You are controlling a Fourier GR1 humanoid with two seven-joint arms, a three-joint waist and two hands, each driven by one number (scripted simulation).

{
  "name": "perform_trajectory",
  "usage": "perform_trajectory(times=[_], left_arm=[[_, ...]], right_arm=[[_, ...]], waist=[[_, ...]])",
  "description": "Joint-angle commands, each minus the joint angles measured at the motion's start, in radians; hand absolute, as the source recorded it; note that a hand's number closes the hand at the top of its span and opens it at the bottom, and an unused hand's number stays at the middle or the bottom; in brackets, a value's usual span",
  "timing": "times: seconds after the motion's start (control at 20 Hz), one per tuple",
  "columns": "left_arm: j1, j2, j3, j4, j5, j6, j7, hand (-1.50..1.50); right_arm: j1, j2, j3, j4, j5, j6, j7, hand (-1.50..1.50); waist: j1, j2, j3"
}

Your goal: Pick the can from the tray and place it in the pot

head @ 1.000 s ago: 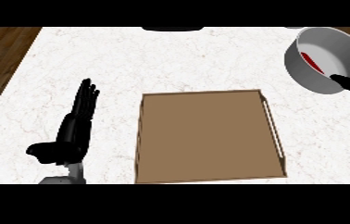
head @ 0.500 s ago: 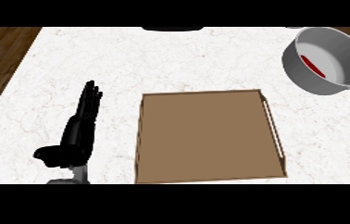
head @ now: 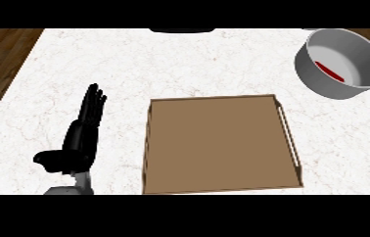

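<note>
Counter point(head: 166, 64): white marble-patterned top with faint grey veining, filling most of the head view; a strip of dark wood floor shows past its left edge.
Tray point(head: 217, 187): flat brown rectangle with a thin raised rim, lying near the counter's front edge, slightly right of centre; a pale bar-shaped handle runs along its right side.
Pot point(head: 318, 77): round, grey metal, smooth-walled with a pale inside, standing at the counter's far right corner and partly cut by the view's edge.
Can point(head: 330, 70): only a narrow red sliver shows, lying inside the pot on its bottom, well apart from the tray.
Left hand point(head: 76, 145): black, at the counter's front left, just beside the tray's left rim but not touching it; fingers straight and pressed together pointing away from the robot, thumb jutting out to the side, holding nothing.
Right hand: does not show.
Dark object point(head: 183, 30): a rounded black shape at the counter's far edge, too cut off to identify.
</note>
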Motion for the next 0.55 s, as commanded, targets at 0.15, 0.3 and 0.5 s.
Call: perform_trajectory(times=[0.15, 0.3, 0.5], left_arm=[[-0.024, 0.011, 0.032, 0.010, 0.003, -0.010, 0.006, 0.00], [0.001, 0.019, 0.021, -0.035, 0.006, -0.024, 0.033, 0.00], [0.058, 0.007, 0.000, -0.066, 0.001, -0.033, 0.006, 0.00]], right_arm=[[0.083, -0.015, -0.017, 0.010, -0.111, -0.003, -0.079, -1.50], [0.069, -0.071, -0.068, 0.095, -0.164, 0.009, -0.120, -1.50], [0.145, -0.167, -0.117, 0.166, -0.210, 0.079, -0.135, -1.50]], waist=[[-0.001, -0.001, 0.000], [0.003, 0.001, 0.001], [0.003, 0.001, 0.002]])
